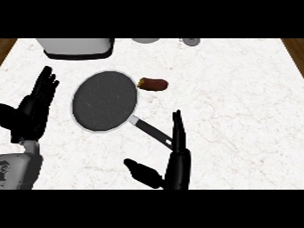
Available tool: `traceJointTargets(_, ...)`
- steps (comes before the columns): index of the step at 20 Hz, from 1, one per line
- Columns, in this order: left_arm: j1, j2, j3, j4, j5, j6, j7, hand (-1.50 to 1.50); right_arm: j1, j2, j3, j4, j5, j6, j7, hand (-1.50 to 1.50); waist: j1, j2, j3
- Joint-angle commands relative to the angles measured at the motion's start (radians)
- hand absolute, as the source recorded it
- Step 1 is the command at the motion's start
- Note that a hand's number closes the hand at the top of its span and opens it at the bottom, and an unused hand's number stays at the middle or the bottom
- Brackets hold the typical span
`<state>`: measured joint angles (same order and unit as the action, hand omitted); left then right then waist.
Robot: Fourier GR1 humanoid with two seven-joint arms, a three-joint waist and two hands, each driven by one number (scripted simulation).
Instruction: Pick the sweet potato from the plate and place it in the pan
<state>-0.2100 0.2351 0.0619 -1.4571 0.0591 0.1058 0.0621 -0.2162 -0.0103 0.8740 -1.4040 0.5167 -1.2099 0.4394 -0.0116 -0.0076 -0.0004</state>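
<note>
Now the sweet potato lies on the white counter, just beside the pan at its 2 o'clock, outside the rim. Both hands are spread and hold nothing: the left hand at the pan's 9 o'clock, the right hand at 5 o'clock near the pan handle.

Single head view, steeply downward onto the counter (forearms from lower edge).

Pan at centre-left of worktop; sweet potato at its 2 o'clock, outside rim. Left hand and right hand open.
</note>
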Motion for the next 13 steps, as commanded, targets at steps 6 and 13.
traceJointTargets(6, 0.01, -0.028, -0.025, -0.048, -0.038, 0.037, 0.032, 0.0, 0.495, 0.009, 0.188, -0.343, 0.42, 0.007, 0.038, -1.5, -0.013, 0.0, -0.002)
traceJointTargets(13, 0.007, -0.06, -0.033, -0.028, -0.042, 0.028, 0.016, 0.0, 0.683, 0.01, 0.281, -0.4, 0.659, 0.075, 0.132, -1.5, 0.001, 0.007, -0.001)
